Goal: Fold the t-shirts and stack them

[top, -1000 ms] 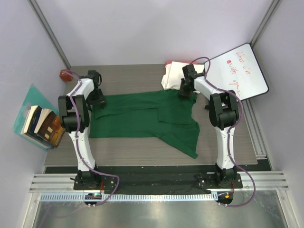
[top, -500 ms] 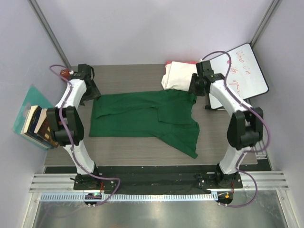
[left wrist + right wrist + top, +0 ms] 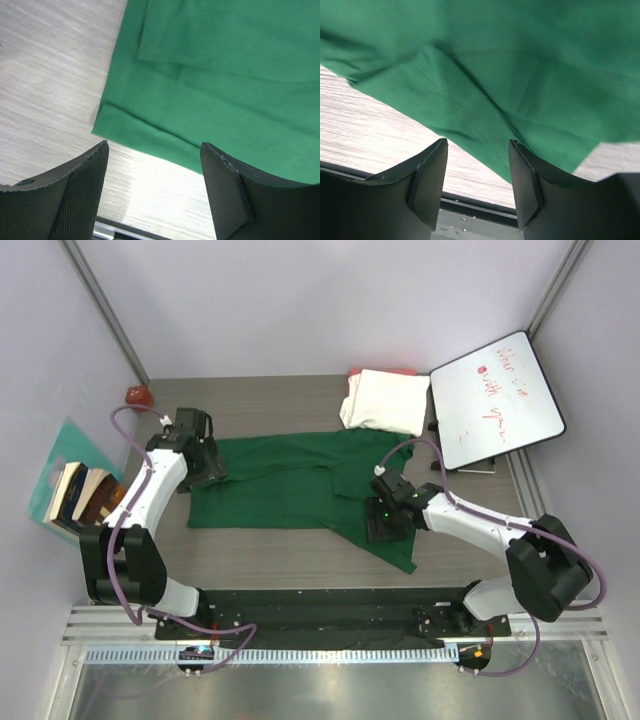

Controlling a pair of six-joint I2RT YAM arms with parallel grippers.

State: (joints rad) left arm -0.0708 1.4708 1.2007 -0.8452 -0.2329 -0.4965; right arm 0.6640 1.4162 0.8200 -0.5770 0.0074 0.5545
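Observation:
A dark green t-shirt (image 3: 290, 485) lies spread across the middle of the table, with one flap running toward the front right. Behind it, a cream-white folded t-shirt (image 3: 385, 400) rests on a red-pink cloth edge (image 3: 385, 371). My left gripper (image 3: 207, 472) hovers over the green shirt's left edge, open and empty. In the left wrist view, my left gripper (image 3: 154, 145) frames the green shirt's (image 3: 225, 75) folded corner and bare wood. Over the front-right flap my right gripper (image 3: 386, 528) hangs open. In the right wrist view, my right gripper (image 3: 477, 141) holds nothing, with the green shirt (image 3: 495, 65) below it.
A whiteboard (image 3: 495, 400) with red writing leans at the back right beside the cream bundle. Books (image 3: 85, 500) on a teal sheet sit off the table's left side. A small red object (image 3: 137, 395) lies at the back left corner. A black rail (image 3: 320, 600) runs along the front.
Both arms left the shirt's far corners. The left rose by the left edge, the right swung forward to the front-right flap. Both jaws have widened.

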